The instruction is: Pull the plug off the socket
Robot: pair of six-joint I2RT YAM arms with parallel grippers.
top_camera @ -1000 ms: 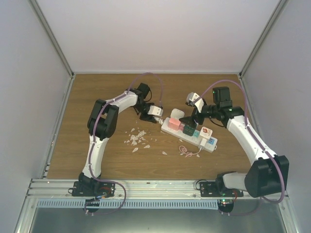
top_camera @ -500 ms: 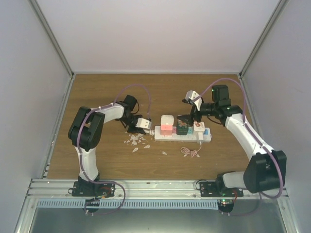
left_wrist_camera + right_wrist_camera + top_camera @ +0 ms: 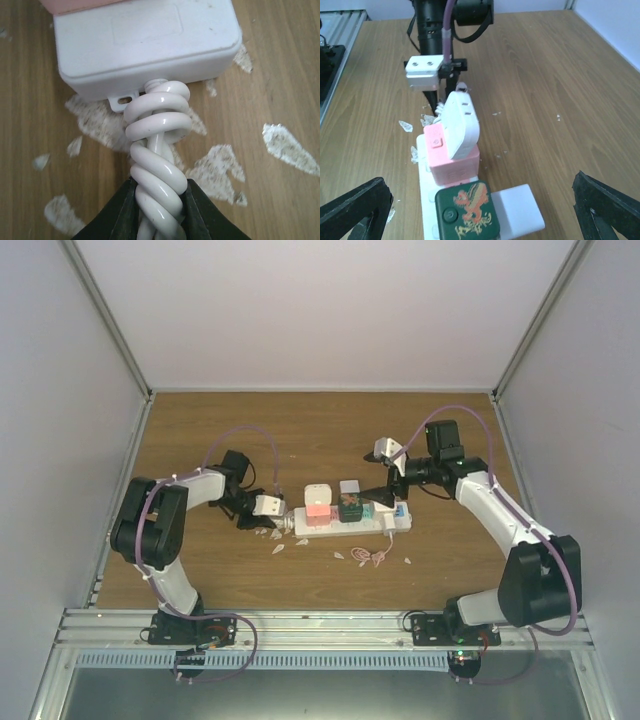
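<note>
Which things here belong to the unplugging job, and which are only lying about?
Job: socket strip, its white cord in the left gripper, white plug, pink cube, green cube, open right gripper.
Lying about: white flakes.

One socket strip [image 3: 352, 526] lies on the surface [image 3: 450, 420], and one coiled white cord [image 3: 159, 125] leaves its left end. At least five blocks sit at the strip, among them one pink cube [image 3: 451, 167], one white plug [image 3: 461, 125] on top of that cube, one dark green cube [image 3: 467, 212] bearing a red dragon, and one flat white block [image 3: 520, 210] just beside the green one. One pinkish tangle [image 3: 377, 557] of thin cord lies near the strip's near edge. Pale scraps [image 3: 287, 147] lie around the strip's left end. There are more than six, too small for an exact count. There are two arms, the left arm [image 3: 165, 525] and the right arm [image 3: 500, 515]. There are two grippers, the left gripper [image 3: 160, 195] and the right gripper [image 3: 385, 497].
</note>
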